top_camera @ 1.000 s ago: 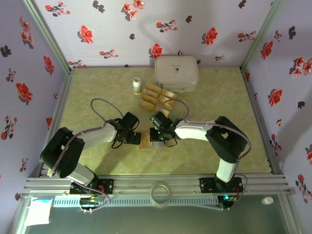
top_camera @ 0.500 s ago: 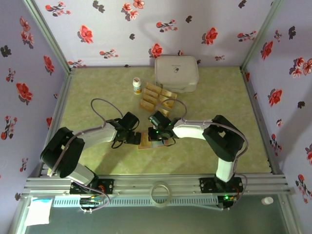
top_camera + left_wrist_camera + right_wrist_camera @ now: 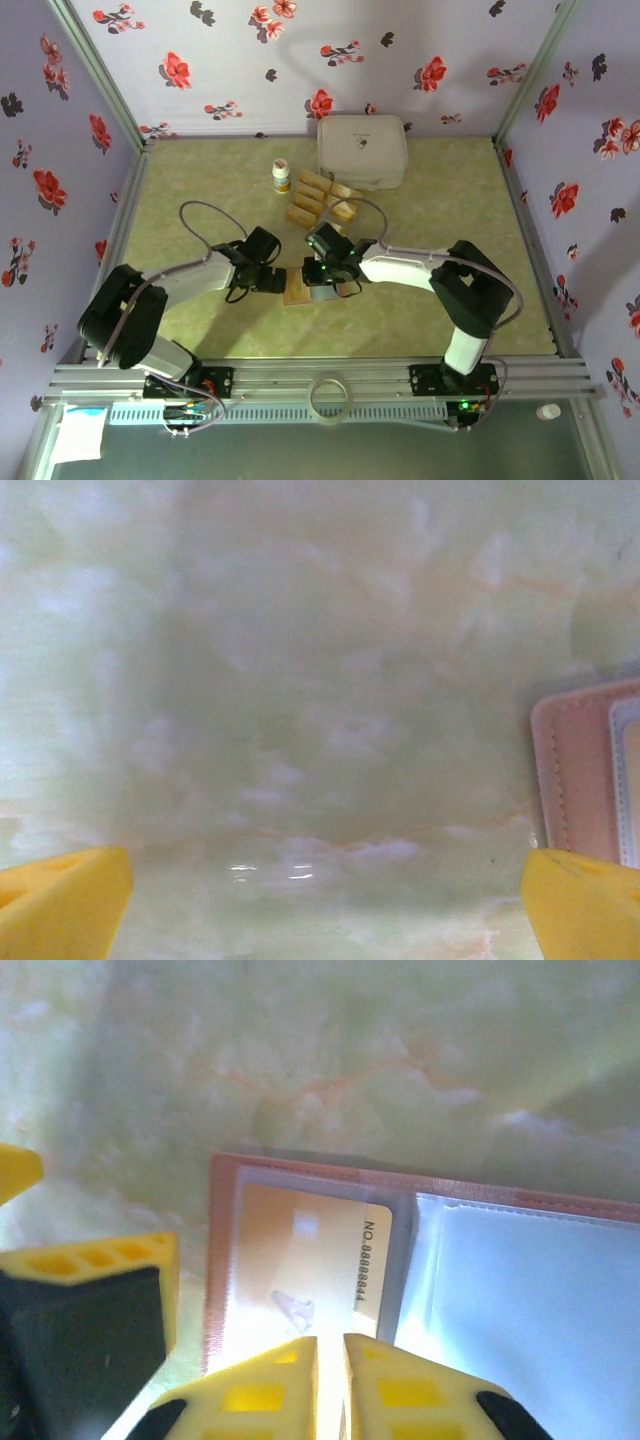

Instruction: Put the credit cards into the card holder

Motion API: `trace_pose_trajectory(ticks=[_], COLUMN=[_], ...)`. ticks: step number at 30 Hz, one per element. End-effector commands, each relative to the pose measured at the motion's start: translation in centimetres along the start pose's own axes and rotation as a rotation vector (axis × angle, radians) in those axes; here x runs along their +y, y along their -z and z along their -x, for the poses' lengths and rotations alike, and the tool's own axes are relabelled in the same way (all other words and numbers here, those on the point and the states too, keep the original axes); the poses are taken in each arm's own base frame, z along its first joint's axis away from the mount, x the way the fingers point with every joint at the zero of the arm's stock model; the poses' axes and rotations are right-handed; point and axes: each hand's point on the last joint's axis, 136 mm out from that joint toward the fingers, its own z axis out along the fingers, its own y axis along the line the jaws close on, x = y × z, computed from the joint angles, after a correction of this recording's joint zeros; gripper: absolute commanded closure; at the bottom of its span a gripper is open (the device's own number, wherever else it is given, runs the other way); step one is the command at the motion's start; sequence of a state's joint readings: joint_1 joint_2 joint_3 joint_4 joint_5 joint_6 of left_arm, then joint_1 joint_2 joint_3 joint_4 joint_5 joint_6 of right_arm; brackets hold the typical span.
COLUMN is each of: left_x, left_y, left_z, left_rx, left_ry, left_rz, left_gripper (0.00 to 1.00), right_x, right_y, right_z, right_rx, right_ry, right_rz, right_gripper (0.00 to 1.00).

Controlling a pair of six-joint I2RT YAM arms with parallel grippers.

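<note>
On the table [image 3: 200, 330], the left gripper [image 3: 275, 283] is held low with its fingers [image 3: 60, 900] spread as wide as they go and nothing between them. One fingertip is set just beside the left edge of the card holder [image 3: 297, 293], apparently as a brace. Little difference from a second ago is seen in it.

The card holder is laid open and flat near the middle of the table, somewhat toward the near edge. It seems to have been nudged slightly toward the left edge during the last second. A gold card [image 3: 300, 1250] is seen inside its left pocket, under the clear sleeve, with most of its face covered.

The right gripper [image 3: 330, 1385] has been raised a little over the holder. Its tips are now almost pressed together, with only a thin slit between them. Whether the card's near edge is still nipped cannot be told. It is judged that this card is being let go or already has been, and that one insertion is nearly finished.

The loose cards [image 3: 318, 200] are left toward the far edge, just in front of the white box [image 3: 362, 150], unchanged. Most of the task is therefore judged to remain.
</note>
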State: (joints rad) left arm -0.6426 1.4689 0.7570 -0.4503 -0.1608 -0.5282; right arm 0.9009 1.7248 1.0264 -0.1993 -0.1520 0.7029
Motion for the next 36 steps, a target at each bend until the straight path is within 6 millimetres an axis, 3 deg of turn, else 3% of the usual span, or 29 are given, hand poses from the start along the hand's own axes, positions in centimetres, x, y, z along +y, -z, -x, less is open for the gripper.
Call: trace_pose_trajectory(ticks=[1,10,20,29,36], left_x=[1.3,3.3,0.1,-3.4,-4.6], left_y=[1.8,3.3,4.0,4.1,3.6], left_z=[1.2,3.0,3.4,1.8,1.0], left_rx=[-0.039,-0.067,-0.043,-0.045,-0.064], left_ry=[0.021,0.095,0.102,0.097,0.101], left_rz=[0.008,-0.006,-0.151,-0.201,-0.184], left_gripper=[0.00,0.00,0.00,0.00,0.00], right_x=[-0.7,-4.2,-4.9,-4.8,-4.5], right_y=[2.0,1.6,3.4,3.2,2.6], right_z=[1.3,0.9,1.5,2.0,1.8], right_rx=[-0.044,-0.040,-0.094,-0.060,-0.024], right_ry=[0.017,-0.033,-0.078,-0.134,-0.121], right_rz=[-0.033,-0.095,-0.102,0.004,0.031], right_gripper=[0.83,0.71,0.56,0.56,0.58])
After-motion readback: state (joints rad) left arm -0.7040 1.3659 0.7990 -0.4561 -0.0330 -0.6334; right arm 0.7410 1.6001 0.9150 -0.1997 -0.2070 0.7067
